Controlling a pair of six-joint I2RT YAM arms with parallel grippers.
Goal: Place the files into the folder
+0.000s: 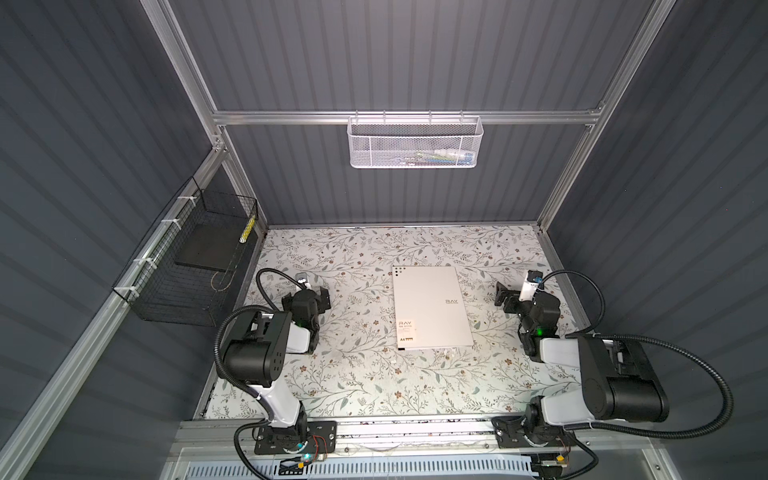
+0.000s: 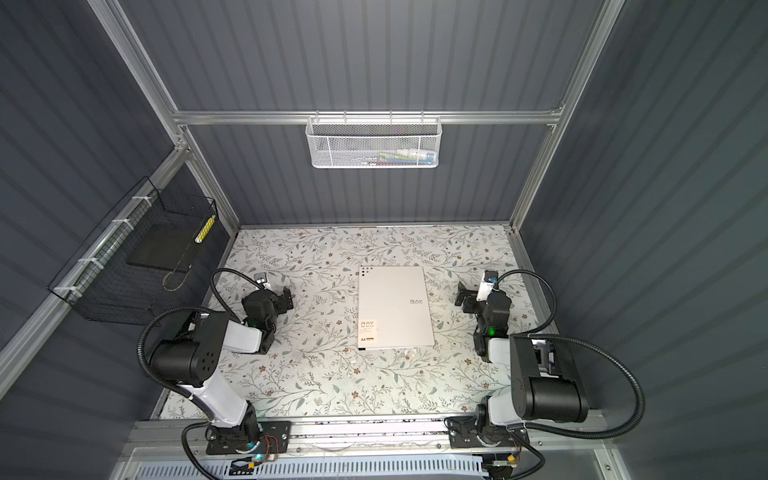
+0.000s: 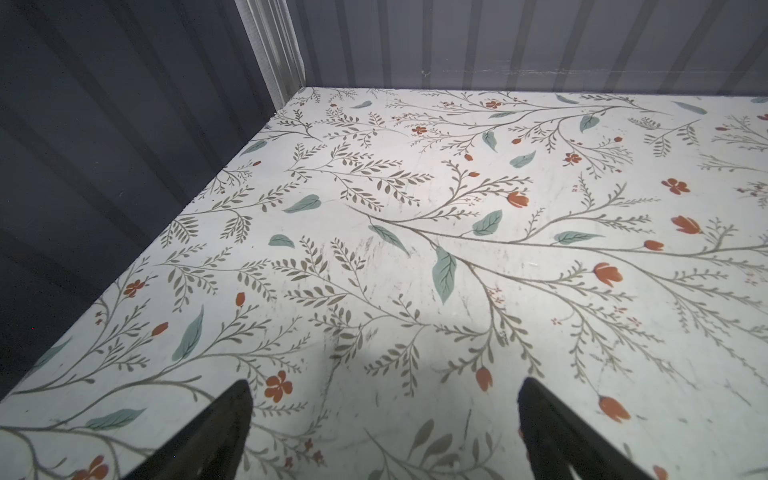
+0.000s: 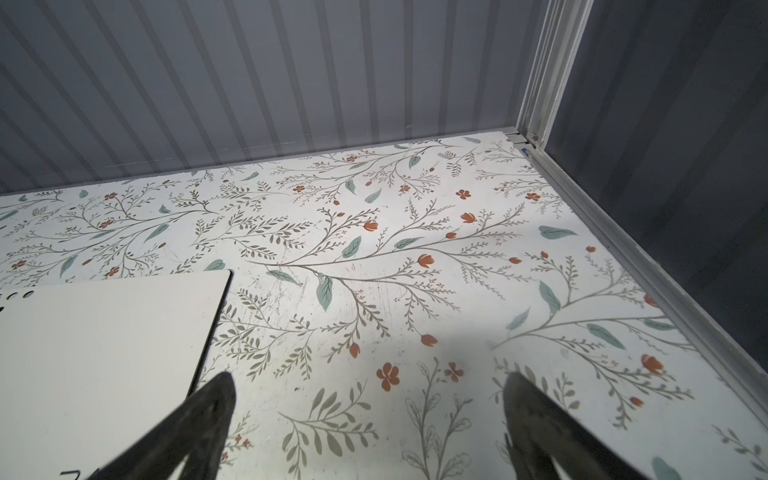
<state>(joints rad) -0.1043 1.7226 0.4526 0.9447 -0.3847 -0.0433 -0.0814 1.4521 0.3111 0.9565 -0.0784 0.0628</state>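
Folder (image 1: 430, 307): is lying flat and closed, "RAY" cover facing up, in the middle of the floral table (image 1: 353, 374), between the two grippers and touching neither.
Left gripper (image 1: 321, 298): is gaping wide and carrying nothing, over bare table, well left of the folder.
Right gripper (image 1: 501, 296): is gaping wide and carrying nothing, near the folder's right edge.

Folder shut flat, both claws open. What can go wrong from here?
The folder lies closed and flat on the table; the right claw, open beside its edge, may shove it instead of lifting the cover. No files show in any view, so whether they are inside is unknown.
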